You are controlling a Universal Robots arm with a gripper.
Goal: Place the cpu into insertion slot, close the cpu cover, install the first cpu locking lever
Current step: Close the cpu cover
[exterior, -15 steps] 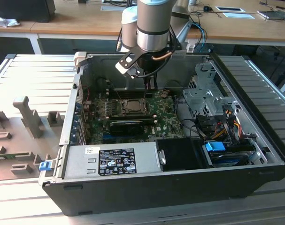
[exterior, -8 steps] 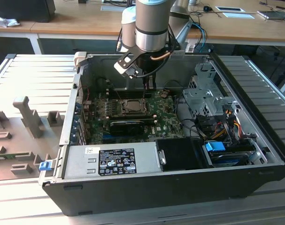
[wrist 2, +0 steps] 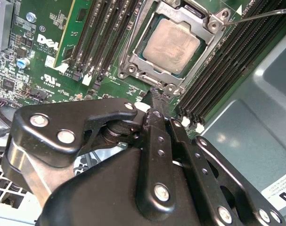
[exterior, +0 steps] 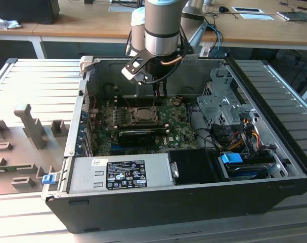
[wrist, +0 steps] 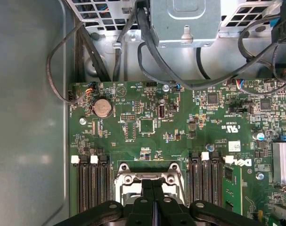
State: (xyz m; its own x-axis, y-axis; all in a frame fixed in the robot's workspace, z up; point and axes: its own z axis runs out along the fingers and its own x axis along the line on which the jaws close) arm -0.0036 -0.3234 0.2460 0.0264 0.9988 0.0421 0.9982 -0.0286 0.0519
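Note:
In the second wrist view the cpu (wrist 2: 172, 44), a pale silver square, lies in its socket on the green motherboard. The cpu cover (wrist 2: 133, 52) lies flat around it as a metal frame. A thin metal locking lever (wrist 2: 260, 16) runs off from one socket corner. My gripper (wrist 2: 157, 94) is shut, its black fingers pressed together with nothing visible between them, the tips at the cover's edge. In the first wrist view the gripper (wrist: 152, 200) hangs over the cover (wrist: 150, 177). In the exterior view the gripper (exterior: 159, 93) is just behind the socket (exterior: 142, 115), inside the open computer case.
Black memory slots (wrist: 92, 183) flank the socket on both sides. A power supply (exterior: 123, 174) fills the case's near side, and a drive cage (exterior: 221, 104) with cables (exterior: 244, 129) sits at the exterior view's right. The case walls (exterior: 77, 116) ring the motherboard.

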